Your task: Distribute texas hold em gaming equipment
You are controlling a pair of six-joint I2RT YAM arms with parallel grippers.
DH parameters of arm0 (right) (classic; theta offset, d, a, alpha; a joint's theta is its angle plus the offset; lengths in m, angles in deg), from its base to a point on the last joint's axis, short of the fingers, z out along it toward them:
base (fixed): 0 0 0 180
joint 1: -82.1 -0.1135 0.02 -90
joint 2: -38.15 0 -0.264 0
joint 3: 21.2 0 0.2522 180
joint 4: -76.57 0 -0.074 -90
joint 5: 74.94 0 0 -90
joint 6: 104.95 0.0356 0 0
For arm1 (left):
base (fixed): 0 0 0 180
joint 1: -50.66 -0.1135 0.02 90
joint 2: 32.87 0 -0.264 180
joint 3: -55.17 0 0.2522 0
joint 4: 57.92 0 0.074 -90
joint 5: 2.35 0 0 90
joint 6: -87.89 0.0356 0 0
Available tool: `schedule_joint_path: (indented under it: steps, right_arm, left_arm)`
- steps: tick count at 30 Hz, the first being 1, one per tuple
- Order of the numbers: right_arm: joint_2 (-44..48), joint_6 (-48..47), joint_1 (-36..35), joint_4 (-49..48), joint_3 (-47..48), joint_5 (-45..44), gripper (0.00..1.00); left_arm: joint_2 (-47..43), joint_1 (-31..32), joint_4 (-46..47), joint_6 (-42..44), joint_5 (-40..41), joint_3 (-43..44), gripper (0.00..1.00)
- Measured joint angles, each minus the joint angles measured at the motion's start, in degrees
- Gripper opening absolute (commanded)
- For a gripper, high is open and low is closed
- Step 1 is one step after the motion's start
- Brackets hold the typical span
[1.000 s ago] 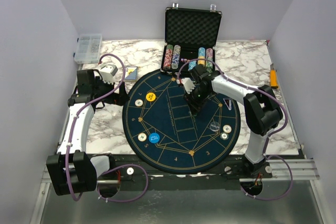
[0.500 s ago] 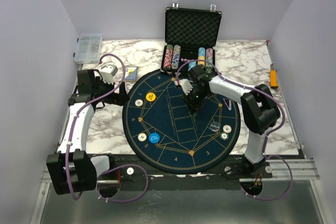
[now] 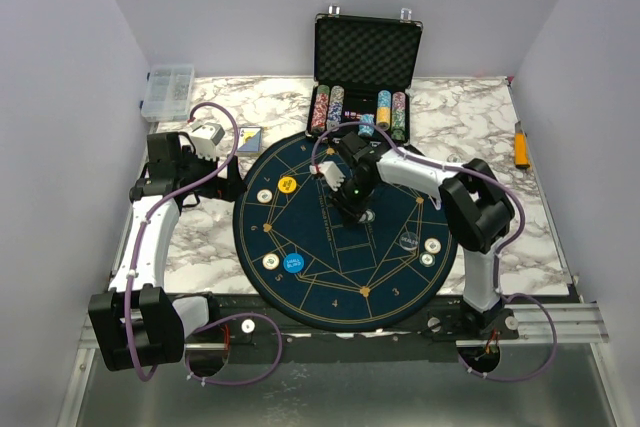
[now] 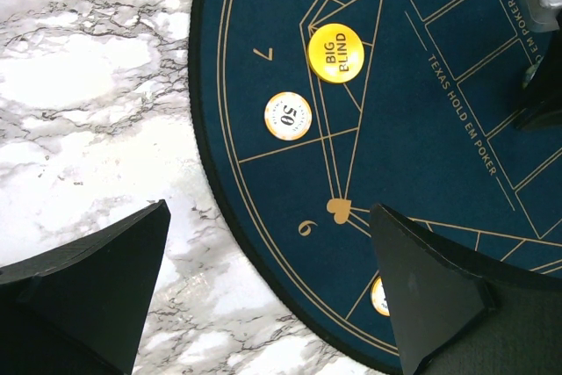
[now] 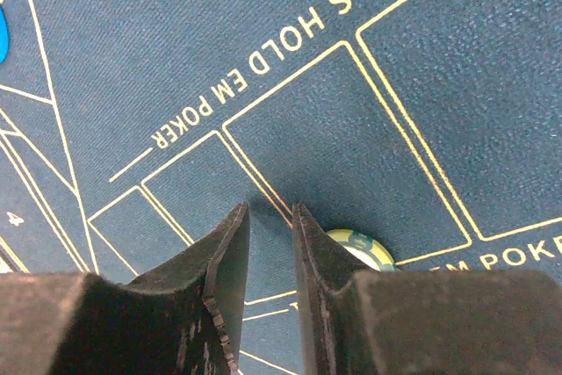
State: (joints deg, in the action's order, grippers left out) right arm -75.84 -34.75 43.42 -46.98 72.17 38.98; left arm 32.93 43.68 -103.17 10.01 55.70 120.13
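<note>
While the left gripper (image 4: 270, 211) hangs over the left rim of the mat (image 4: 421, 138), where it meets the marble desk (image 4: 79, 111), with jaws wide apart and empty, the right gripper (image 5: 270, 210) points down at the mat's middle. Its jaws are a narrow slit apart with nothing between them. A green-rimmed chip (image 5: 360, 248) lies on the mat, half hidden behind one finger. A yellow disc (image 4: 335, 52) and a cream chip (image 4: 288, 116) lie near the 7.

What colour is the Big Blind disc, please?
Big Blind disc: yellow, clearest in left wrist view.
</note>
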Motion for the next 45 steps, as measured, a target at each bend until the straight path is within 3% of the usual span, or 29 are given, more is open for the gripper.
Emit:
schedule_joint_path:
  steps: [4, 9, 19, 32, 45]
  right_arm:
    - [0.4, -0.6, 0.3, 0.0, -0.3, 2.4, 0.43]
    - [5.5, -1.8, 0.4, 0.5, -2.1, 1.6, 0.64]
    - [10.6, -8.2, 1.2, 0.0, -5.2, -9.0, 0.77]
    - [6.1, -12.9, 1.2, -2.4, -5.4, -10.9, 0.78]
    - [5.0, -13.5, 0.0, -4.2, -5.5, -12.3, 0.49]
  left_arm:
    - [0.0, 0.0, 0.0, 0.0, 0.0, 0.0, 0.99]
    - [0.0, 0.0, 0.0, 0.0, 0.0, 0.0, 0.99]
    - [0.0, 0.0, 0.0, 0.2, 0.0, 0.0, 0.98]
    - [0.0, 0.0, 0.0, 0.7, 0.0, 0.0, 0.98]
    - [0.0, 0.0, 0.0, 0.7, 0.0, 0.0, 0.98]
